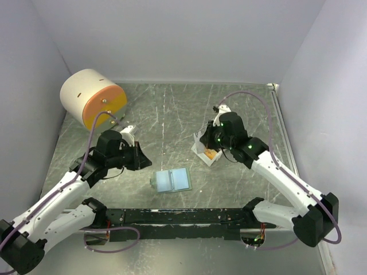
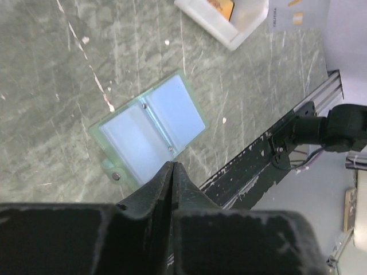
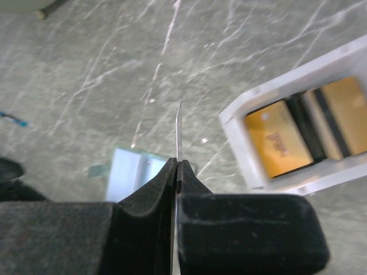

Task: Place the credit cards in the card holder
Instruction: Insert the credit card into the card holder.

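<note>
Work right now looks like moving one card from the tray to the holder. The right claw [image 3: 176, 169] is pinched tight on a thin card [image 3: 179, 129]. We see the card edge-on, sticking out past the tips. This claw hangs over the table [image 1: 172, 114], right by the white tray [image 3: 298, 179]. Two orange cards [image 3: 279, 139] lie in that tray.

The holder [image 1: 172, 180] lies open and flat, blue side up. It is near the middle of the table, to the left of the tray and nearer, and not touching it. I cannot see a card in any of its pockets. The left claw [image 2: 172, 167] is closed with nothing in it, close by the holder on its left.

Next, I think the right claw must go left and nearer, over the holder. Then it must tip the card flat and slide its edge into a pocket. The left claw may need to press the holder down so it does not slip.
</note>
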`<state>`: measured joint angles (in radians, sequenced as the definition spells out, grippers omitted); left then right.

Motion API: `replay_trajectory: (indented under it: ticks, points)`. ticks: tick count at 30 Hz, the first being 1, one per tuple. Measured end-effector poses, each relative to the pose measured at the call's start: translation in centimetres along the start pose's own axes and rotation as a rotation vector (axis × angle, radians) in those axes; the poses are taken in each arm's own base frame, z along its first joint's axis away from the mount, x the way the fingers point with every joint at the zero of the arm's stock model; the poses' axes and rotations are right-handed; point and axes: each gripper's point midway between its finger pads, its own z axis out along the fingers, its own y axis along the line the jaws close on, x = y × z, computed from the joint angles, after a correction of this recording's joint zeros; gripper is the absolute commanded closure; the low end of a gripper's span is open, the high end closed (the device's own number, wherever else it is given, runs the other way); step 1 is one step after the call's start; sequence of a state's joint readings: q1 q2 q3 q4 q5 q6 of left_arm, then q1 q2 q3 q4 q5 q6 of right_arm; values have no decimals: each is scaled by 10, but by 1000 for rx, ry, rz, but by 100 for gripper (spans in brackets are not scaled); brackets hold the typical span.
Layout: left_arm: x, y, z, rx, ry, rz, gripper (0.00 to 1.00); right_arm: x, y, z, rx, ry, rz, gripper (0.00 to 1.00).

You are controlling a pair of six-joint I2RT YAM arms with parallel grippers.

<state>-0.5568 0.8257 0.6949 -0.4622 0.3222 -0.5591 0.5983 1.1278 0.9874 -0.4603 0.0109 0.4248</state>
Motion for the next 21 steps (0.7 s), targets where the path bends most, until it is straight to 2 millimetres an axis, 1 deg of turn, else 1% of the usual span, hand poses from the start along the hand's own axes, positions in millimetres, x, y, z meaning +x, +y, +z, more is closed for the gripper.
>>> replay_trajectory:
  ticks: [5,6,9,14,21]
  points:
    - [26,7,14,22,75,-84,93,31,17,-4,-118,27,132,100]
    - [32,8,18,29,95,-108,93,37,19,-3,-136,38,155,100]
    - [43,11,26,42,125,-150,93,52,25,1,-175,64,213,100]
    - [63,19,38,48,169,-222,92,89,35,8,-216,140,282,100]
    - [87,33,51,33,226,-285,89,116,70,10,-300,193,298,100]
